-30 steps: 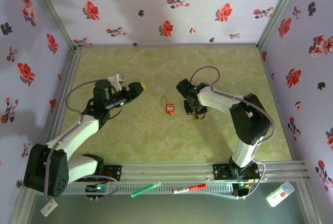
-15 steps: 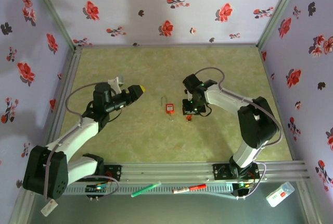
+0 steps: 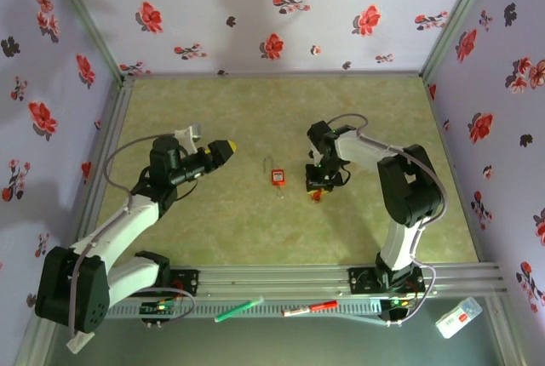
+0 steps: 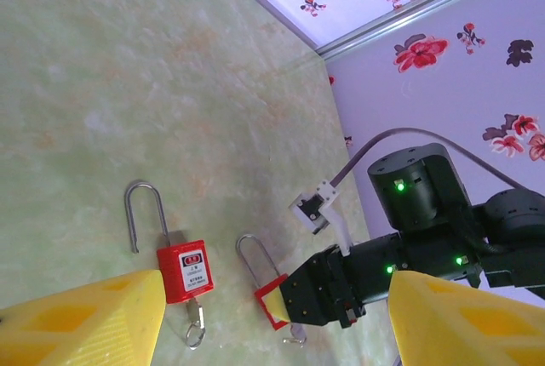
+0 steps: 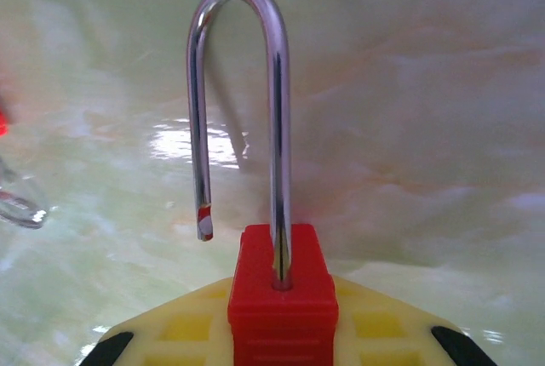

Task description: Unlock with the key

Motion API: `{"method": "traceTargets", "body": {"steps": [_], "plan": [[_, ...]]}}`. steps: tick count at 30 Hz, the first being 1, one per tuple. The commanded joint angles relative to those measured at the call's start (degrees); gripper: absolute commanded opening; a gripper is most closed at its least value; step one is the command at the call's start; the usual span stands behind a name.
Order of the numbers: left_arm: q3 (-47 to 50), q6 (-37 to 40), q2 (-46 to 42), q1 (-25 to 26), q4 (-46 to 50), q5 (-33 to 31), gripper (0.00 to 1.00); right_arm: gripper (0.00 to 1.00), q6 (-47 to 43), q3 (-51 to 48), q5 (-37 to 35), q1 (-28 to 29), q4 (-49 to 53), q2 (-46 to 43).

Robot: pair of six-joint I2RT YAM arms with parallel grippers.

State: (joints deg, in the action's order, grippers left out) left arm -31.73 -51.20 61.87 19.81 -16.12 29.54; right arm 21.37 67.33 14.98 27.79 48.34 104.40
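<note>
holding the lock steady is the job here: the right gripper [image 3: 318,187] pinches the red body of the held padlock [image 5: 279,285] between its yellow pads, down near the table [image 3: 230,111], right of centre. in the right wrist view its shackle [image 5: 277,128] has one leg seated in the body and the other ending free beside it, so this lock looks already sprung. a second, loose padlock [image 4: 183,271] lies flat near the table's middle, just left of the held one and apart from it, with a key ring [image 4: 196,329] at its lower end. whether a key sits in its cylinder is too small to tell. the left gripper [image 3: 223,146] hovers well to the left of both locks, its fingers [image 4: 85,323] spread wide with nothing between them.

to do this well, i judge the right grip belongs squarely on the body, not the shackle, with the keyway end open to approach. the left gripper needs to come in along the lock's long axis, close on the key's bow rather than the ring, and turn without dragging the lock. the risk is the thin ring slipping, or the loose padlock sliding on the smooth surface.
</note>
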Motion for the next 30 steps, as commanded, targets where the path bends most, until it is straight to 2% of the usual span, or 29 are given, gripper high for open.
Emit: {"method": "traceTargets", "body": {"steps": [1,15,20,26,30], "plan": [[1.01,2.03,-1.4,-0.47,0.78,-0.54,0.7,0.0,-2.22,1.37,-5.97,-0.32,4.8,1.37],[1.04,4.26,-2.49,-0.43,3.54,-1.27,0.7,0.0,-3.68,8.0,-33.63,8.34,13.42,9.39],[0.81,5.3,-3.06,-0.48,5.03,-1.73,0.7,0.06,-2.3,10.92,-45.17,14.23,16.85,13.66],[1.04,5.93,-3.84,-0.43,5.98,-1.93,0.7,0.15,1.2,11.77,-52.12,18.83,18.3,18.48],[1.05,6.37,-4.21,-0.48,6.65,-1.93,0.7,0.25,3.58,12.58,-51.9,20.78,18.06,19.69]]}}
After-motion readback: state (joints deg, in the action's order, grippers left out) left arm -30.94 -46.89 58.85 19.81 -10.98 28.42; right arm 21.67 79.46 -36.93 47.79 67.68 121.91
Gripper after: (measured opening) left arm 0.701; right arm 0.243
